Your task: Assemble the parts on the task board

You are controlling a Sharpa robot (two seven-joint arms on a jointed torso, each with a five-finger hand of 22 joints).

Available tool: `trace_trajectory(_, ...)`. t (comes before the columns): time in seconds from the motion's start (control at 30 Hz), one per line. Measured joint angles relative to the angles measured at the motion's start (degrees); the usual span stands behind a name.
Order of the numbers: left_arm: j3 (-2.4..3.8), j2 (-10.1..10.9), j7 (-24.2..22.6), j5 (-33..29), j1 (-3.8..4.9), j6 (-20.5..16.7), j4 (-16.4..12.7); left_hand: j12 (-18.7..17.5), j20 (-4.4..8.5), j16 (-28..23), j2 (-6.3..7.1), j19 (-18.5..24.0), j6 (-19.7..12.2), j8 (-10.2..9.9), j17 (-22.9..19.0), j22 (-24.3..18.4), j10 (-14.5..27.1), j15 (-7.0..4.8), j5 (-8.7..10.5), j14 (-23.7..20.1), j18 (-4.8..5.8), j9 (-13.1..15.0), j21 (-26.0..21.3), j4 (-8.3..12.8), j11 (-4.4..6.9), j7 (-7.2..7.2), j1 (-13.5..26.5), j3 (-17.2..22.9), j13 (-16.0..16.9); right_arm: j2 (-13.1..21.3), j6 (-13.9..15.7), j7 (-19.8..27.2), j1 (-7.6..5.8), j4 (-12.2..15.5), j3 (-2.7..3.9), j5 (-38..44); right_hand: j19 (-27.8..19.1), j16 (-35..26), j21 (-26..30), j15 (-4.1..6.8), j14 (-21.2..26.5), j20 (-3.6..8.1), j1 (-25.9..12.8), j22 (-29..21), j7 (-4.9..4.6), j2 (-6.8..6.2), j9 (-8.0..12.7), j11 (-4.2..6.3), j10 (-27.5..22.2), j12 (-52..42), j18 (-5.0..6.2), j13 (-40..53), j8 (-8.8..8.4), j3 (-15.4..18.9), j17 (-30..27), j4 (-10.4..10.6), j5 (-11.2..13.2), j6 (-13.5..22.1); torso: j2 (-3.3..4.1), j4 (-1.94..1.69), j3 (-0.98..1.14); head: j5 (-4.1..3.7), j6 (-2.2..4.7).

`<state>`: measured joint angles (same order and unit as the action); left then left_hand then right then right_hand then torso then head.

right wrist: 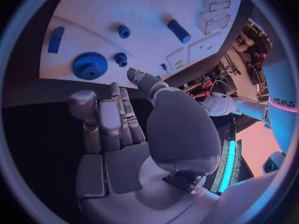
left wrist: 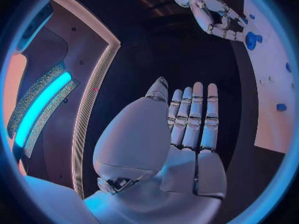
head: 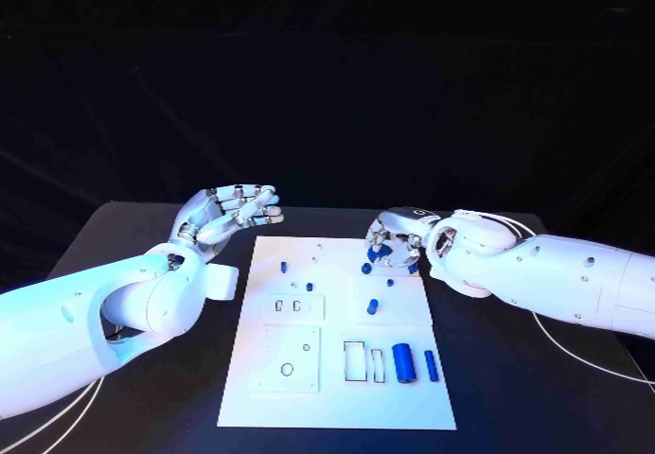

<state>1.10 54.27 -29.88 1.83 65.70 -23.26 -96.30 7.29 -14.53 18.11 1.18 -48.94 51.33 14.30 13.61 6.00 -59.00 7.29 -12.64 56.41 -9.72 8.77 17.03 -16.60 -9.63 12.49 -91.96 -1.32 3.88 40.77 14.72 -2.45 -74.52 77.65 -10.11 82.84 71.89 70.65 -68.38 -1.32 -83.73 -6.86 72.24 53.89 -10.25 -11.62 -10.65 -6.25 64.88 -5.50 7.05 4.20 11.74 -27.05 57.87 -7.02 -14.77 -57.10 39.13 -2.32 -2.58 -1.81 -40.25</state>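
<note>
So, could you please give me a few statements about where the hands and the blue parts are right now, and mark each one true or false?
1. The left hand holds nothing and is off the task board, over the black table. True.
2. The right hand is at the board's near edge. False: it is at the far right corner, by the blue gear.
3. A large blue cylinder lies near the board's near right corner. True.
4. The right hand grips the large blue cylinder. False: that cylinder lies apart from both hands, and the right wrist view shows the right hand's palm bare.
5. The two hands are touching. False: they are apart, on either side of the board.
</note>
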Motion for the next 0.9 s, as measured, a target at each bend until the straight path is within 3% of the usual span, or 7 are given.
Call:
trace_trajectory(0.43, 0.03, -0.1, 0.0, 0.1, 0.06, 0.5, -0.4, -0.2, 0.00, 0.0, 0.23, 0.0, 0.0, 0.0, 0.0, 0.0, 0.0, 0.00, 0.00, 0.0, 0.00, 0.0, 0.0, 0.2, 0.00, 0.00, -0.2, 0.2, 0.0, -1.5, -2.1, -1.2, 0.45, -1.0, -0.10, 1.9, 1.8, 3.4, -3.2, 0.00, 0.0, -0.21, 0.0, 4.8, 0.00, 0.00, -0.4, 0.00, 0.0, -0.6, 0.00, 0.0, 0.23, -0.8, 3.9, 0.8, 0.0, 0.0, 0.55, -0.26, -0.25, -0.17, -0.18)
trace_trajectory(0.9, 0.05, 0.0, 0.1, 0.1, 0.07, 0.8, -0.6, -0.5, 0.00, -0.2, 0.23, 0.0, 0.0, 0.0, 0.2, -0.2, 0.0, 0.41, 0.00, -0.4, 0.00, 0.0, 0.0, 0.0, 0.00, 0.00, -0.2, 0.3, 0.0, -2.5, -3.7, -2.0, 0.55, -2.7, -0.22, 2.6, 1.8, 4.2, -3.4, 0.00, 0.0, -0.21, 0.0, 5.1, 0.19, 0.00, -0.7, 0.33, 0.3, -1.3, 0.00, 0.1, 0.47, -1.5, 4.5, 1.5, 0.0, -0.2, 0.73, -0.46, -0.29, -0.15, -0.81)
